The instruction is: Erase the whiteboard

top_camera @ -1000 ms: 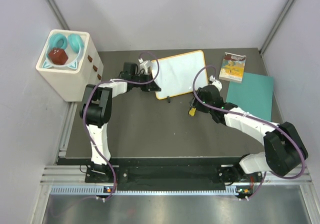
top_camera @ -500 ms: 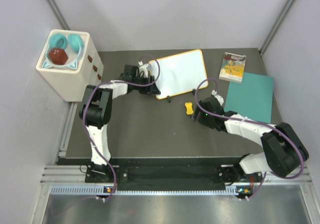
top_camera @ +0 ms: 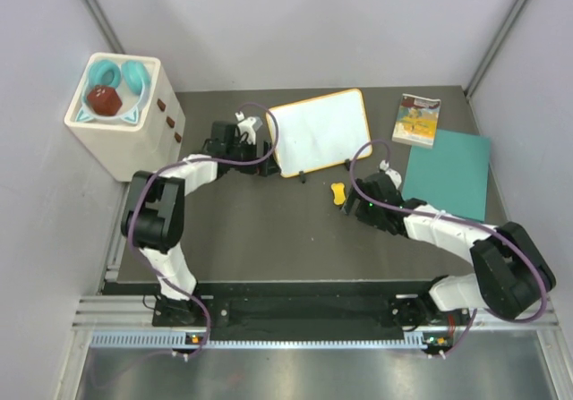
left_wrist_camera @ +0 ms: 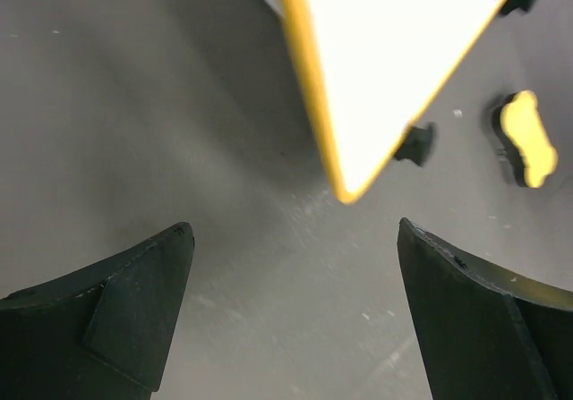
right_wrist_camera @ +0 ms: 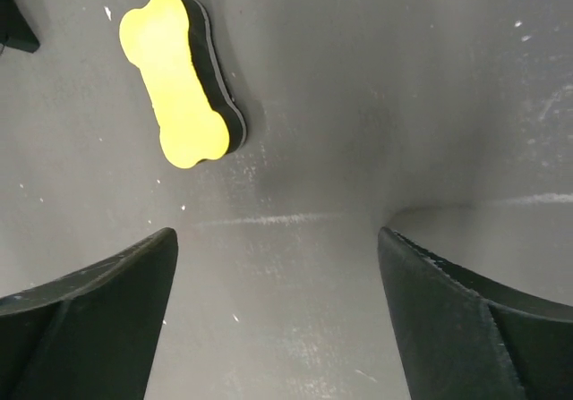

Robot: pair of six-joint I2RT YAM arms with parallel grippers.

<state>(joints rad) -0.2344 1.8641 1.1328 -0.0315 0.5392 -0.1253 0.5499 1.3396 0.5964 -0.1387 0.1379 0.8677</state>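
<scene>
Orange-rimmed whiteboard at rear-centre of worktop, surface blank. Left end effector wide open, empty, just off board's corner. Right end effector open, empty, near yellow bone-shaped eraser. Withdraw both straight back; avoid nudging board feet, eraser.

Landmark: teal sheet, lying flat at the right side of the dark grey table.

- Small picture book: just beside the sheet's far left corner.
- Yellow bone-shaped pad, black underlayer: lying flat, left of the sheet, apart from it.
- White box: far left of the sheet, across the table. On its top: teal ring-shaped piece and dark red block.
</scene>
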